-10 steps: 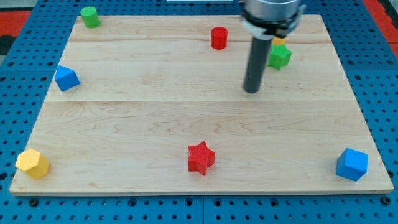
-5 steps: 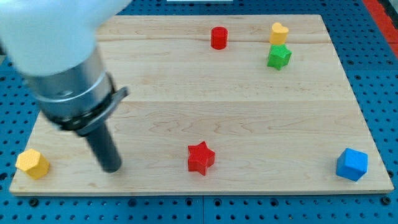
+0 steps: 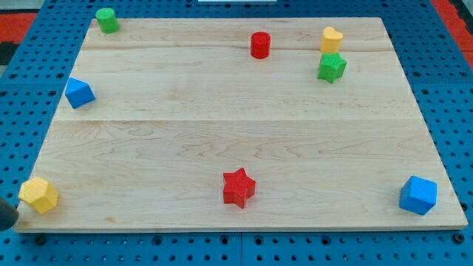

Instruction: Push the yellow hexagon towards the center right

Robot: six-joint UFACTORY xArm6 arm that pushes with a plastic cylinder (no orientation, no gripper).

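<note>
The yellow hexagon [image 3: 38,195] sits at the bottom left corner of the wooden board [image 3: 222,125]. A dark shape at the view's left edge is my tip [image 3: 6,220]. It stands just left of the hexagon, off the board's corner and mostly cut off by the frame. I cannot tell whether it touches the hexagon. The rest of the arm is out of view.
A red star [image 3: 239,187] lies at bottom centre and a blue block [image 3: 418,195] at bottom right. A green star [image 3: 331,67], a yellow heart [image 3: 332,38] and a red cylinder [image 3: 259,45] sit near the top. A blue block [image 3: 79,92] and a green block [image 3: 107,20] are on the left.
The rod swept from the top right, across the board's lower left, to the view's left edge beside the yellow hexagon. No block has moved.
</note>
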